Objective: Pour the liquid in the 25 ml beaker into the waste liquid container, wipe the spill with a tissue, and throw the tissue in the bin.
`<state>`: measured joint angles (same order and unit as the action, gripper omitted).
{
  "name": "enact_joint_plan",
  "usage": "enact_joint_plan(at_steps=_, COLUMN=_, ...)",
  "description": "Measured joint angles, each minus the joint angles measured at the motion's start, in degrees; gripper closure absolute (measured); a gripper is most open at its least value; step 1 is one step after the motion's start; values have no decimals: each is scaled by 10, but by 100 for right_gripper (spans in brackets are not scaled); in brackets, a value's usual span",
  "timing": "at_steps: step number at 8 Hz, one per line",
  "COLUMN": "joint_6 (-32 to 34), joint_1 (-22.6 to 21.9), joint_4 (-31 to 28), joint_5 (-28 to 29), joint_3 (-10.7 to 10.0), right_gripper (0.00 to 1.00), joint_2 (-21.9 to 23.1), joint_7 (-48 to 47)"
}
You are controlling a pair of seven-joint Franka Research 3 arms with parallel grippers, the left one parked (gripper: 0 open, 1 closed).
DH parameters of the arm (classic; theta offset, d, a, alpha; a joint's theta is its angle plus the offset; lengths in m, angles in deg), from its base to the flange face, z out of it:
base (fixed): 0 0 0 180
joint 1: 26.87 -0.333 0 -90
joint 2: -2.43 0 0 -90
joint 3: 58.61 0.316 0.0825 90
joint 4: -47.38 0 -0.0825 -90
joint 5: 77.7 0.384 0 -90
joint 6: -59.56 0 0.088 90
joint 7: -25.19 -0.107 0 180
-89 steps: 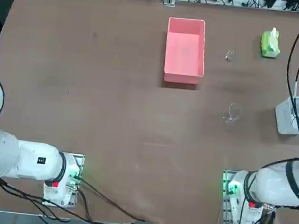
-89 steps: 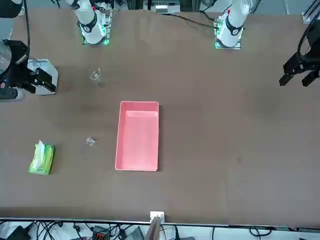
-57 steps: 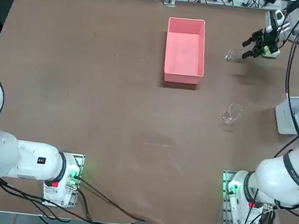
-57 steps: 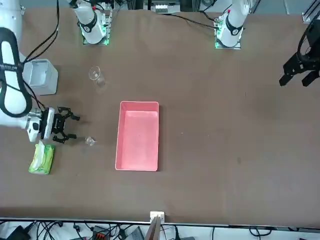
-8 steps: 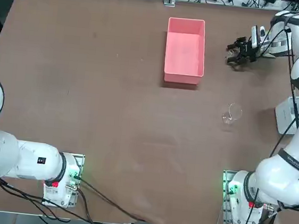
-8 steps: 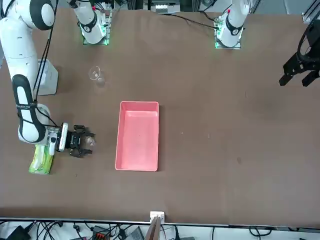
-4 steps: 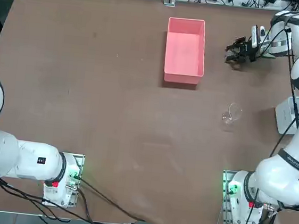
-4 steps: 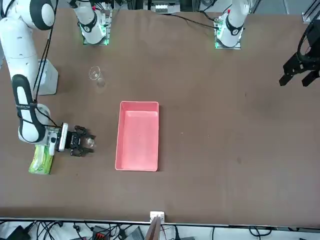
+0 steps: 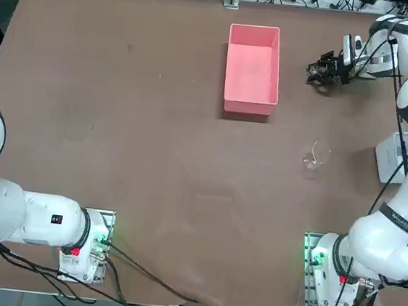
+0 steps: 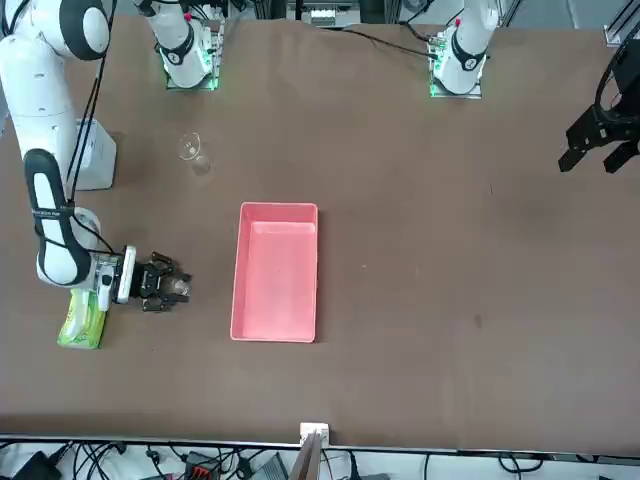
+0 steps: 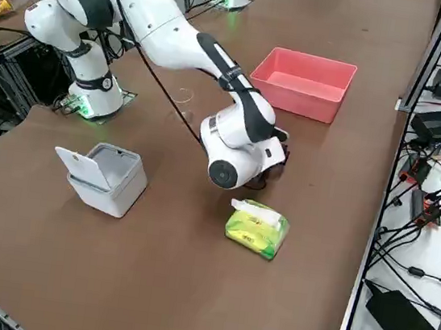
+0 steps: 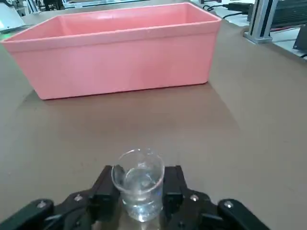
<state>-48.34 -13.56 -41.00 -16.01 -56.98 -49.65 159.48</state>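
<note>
The 25 ml beaker (image 12: pixel 139 189) is a tiny clear glass with a little liquid, standing on the brown table. My right gripper (image 12: pixel 139 186) lies low at the table's far right, and its black fingers (image 12: pixel 106 184) press on both sides of the glass. In the front view the beaker (image 10: pixel 178 288) sits inside the gripper (image 10: pixel 168 287). The pink box (image 9: pixel 252 67), the waste liquid container, is just beyond the beaker. A white tissue (image 11: pixel 241 207) sticks out of the lime-green pack (image 11: pixel 255 228) behind my wrist. The grey bin (image 11: pixel 105 174) stands with its lid open.
A larger clear glass beaker (image 9: pixel 315 156) stands between the bin (image 9: pixel 402 155) and the pink box (image 10: pixel 275 270). The table's far edge with cables runs close behind the tissue pack (image 10: pixel 83 315).
Over the last second the fingers have drawn in from wide open onto the tiny beaker. Before that the arm came down to the beaker, which has stayed in place.
</note>
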Motion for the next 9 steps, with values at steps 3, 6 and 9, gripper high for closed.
enact_joint_plan(at_steps=3, joint_6=0, joint_1=-6, joint_4=8, joint_5=0, joint_3=0, right_gripper=53, joint_2=4, joint_7=0)
enact_joint_plan(at_steps=6, joint_6=-2, joint_1=-19, joint_4=13, joint_5=0, joint_3=0, right_gripper=53, joint_2=31, joint_7=-6)
enact_joint_plan(at_steps=9, joint_6=-14, joint_1=-48, joint_4=17, joint_5=-17, joint_3=-16, right_gripper=53, joint_2=75, joint_7=-36)
